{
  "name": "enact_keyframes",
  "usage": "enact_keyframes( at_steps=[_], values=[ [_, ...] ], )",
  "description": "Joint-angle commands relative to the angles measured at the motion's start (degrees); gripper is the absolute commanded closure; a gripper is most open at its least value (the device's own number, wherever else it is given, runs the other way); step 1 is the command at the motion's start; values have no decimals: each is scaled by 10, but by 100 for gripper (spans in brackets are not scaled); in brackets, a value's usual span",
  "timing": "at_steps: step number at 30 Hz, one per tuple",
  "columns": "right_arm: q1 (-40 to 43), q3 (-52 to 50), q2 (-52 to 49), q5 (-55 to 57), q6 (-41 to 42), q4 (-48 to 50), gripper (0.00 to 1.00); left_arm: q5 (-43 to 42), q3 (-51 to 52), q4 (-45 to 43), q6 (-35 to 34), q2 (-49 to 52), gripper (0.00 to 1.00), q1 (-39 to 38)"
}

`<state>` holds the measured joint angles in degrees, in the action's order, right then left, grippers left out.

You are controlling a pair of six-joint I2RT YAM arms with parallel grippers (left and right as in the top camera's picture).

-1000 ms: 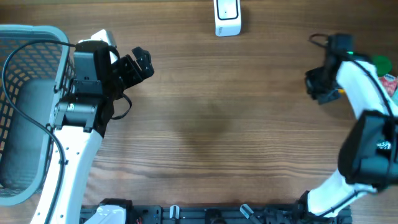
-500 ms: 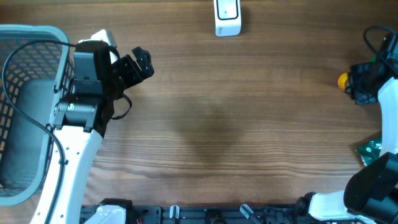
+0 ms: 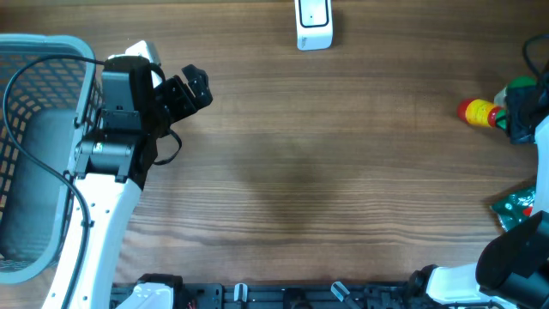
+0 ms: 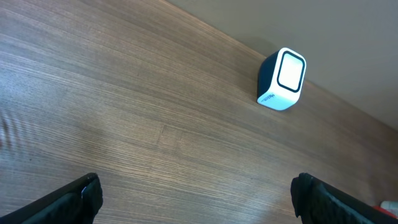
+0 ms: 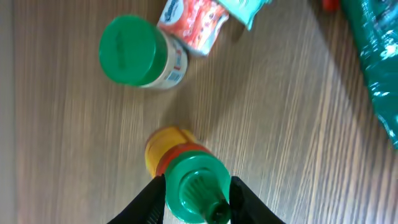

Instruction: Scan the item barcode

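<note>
The white barcode scanner (image 3: pixel 314 24) stands at the table's far edge and also shows in the left wrist view (image 4: pixel 283 78). A yellow bottle (image 3: pixel 480 112) with a red band and a green cap is tilted at the far right. My right gripper (image 3: pixel 517 116) is at its cap end. In the right wrist view the green cap (image 5: pixel 199 186) sits between the two fingers of that gripper (image 5: pixel 198 199), which flank it closely at a narrow opening; contact is unclear. My left gripper (image 3: pixel 196 86) hovers at the left, wide open and empty (image 4: pixel 196 199).
A green-lidded jar (image 5: pixel 130 50), a red and white packet (image 5: pixel 193 22) and a green bag (image 5: pixel 373 74) lie near the bottle. The green bag (image 3: pixel 513 208) is at the right edge. A grey basket (image 3: pixel 43 51) stands at the far left.
The right arm has swung from mid-right to the right edge, uncovering the yellow bottle. Its jaws have widened. The left arm has not moved.
</note>
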<state>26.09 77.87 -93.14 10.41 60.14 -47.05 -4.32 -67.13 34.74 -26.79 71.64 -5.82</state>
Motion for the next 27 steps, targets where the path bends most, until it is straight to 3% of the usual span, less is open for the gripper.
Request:
enact_keyframes(
  at_steps=[1,4,10,13,18,22,25,26,27],
  values=[
    [2,15,8,1,-21,18,69,6,-2,-2,11,1,0,3],
    [2,18,8,-65,-65,47,71,6,-2,-2,11,1,0,3],
    [2,21,9,-29,-73,56,69,6,-2,-2,11,1,0,3],
    [2,21,9,-145,-144,122,69,6,-2,-2,11,1,0,3],
    [2,21,9,-170,-154,127,68,6,-2,-2,11,1,0,3],
    [1,21,28,-243,-174,126,59,6,-2,-2,11,1,0,3],
    [-4,22,54,-328,-205,130,47,6,-2,-2,11,1,0,3],
    [-17,22,74,-370,-231,134,30,6,-2,-2,11,1,0,3],
    [-31,22,91,-395,-259,141,23,6,-2,-2,11,1,0,3]
  ],
)
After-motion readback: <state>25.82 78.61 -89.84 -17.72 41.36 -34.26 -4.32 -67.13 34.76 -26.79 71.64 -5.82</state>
